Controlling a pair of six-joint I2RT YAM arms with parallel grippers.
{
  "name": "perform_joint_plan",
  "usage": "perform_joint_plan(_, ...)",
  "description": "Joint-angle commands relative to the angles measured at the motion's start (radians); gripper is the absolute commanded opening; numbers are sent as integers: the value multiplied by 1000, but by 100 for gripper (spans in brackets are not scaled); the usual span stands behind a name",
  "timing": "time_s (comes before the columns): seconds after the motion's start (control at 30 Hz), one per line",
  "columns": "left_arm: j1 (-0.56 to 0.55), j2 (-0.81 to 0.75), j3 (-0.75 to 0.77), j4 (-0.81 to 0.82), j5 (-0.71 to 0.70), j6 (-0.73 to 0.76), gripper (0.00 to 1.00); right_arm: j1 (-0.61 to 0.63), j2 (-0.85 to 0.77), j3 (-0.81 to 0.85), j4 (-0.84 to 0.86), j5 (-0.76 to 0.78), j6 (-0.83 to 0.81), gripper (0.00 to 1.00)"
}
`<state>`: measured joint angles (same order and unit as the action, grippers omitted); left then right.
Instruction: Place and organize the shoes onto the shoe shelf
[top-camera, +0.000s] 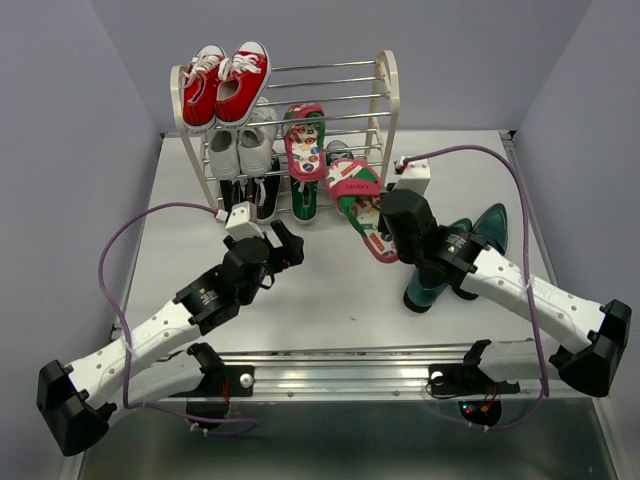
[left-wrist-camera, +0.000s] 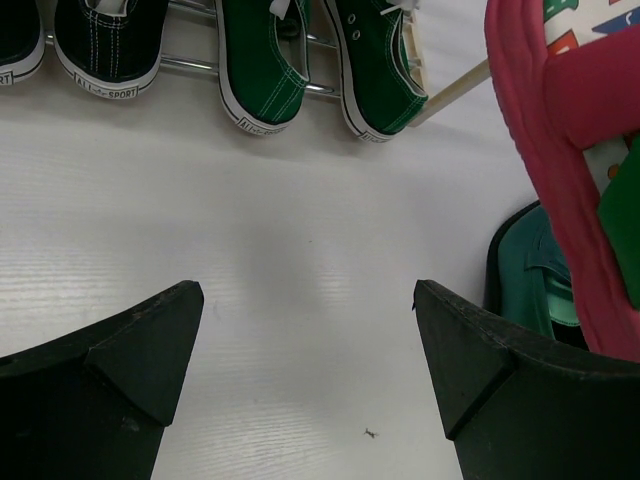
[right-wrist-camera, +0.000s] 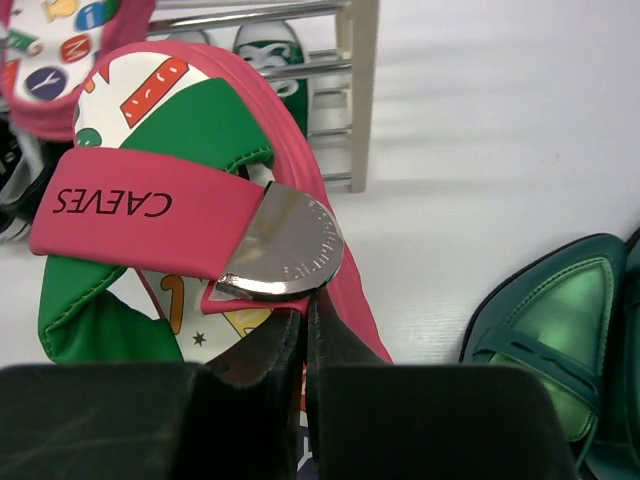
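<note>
The shoe shelf (top-camera: 388, 100) stands at the back of the table. One red-strapped flip-flop (top-camera: 305, 150) leans on its middle tiers. My right gripper (top-camera: 388, 218) is shut on the strap edge of the second flip-flop (right-wrist-camera: 150, 200) and holds it tilted just in front of the shelf's right side frame (right-wrist-camera: 362, 90). The green canvas sneakers (left-wrist-camera: 260, 60) sit on the bottom tier. The dark-green loafers (top-camera: 450, 262) lie on the table under my right arm, and also show in the right wrist view (right-wrist-camera: 550, 330). My left gripper (left-wrist-camera: 308, 300) is open and empty above bare table.
Red sneakers (top-camera: 225, 85) sit on the top tier, white sneakers (top-camera: 240, 150) below them, and black sneakers (left-wrist-camera: 105, 45) on the bottom tier at the left. Purple cables loop from both wrists. Walls close in the table on the left, right and back.
</note>
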<state>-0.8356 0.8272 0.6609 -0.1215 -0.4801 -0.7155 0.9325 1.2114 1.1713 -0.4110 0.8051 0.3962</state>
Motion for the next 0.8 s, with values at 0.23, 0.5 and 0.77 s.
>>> perform_joint_plan(0.23,1,-42,-27,20,-31,-2,99,-107,86,165,199,42,-36,1)
perform_joint_plan(0.5,1,-43,-32,22,-23,-4,99,-147,158,243,235,55,-13,1)
perform_joint_plan(0.77,1,-85,-50,8,-40,-21,99,-159,243,297,273,137,41,1)
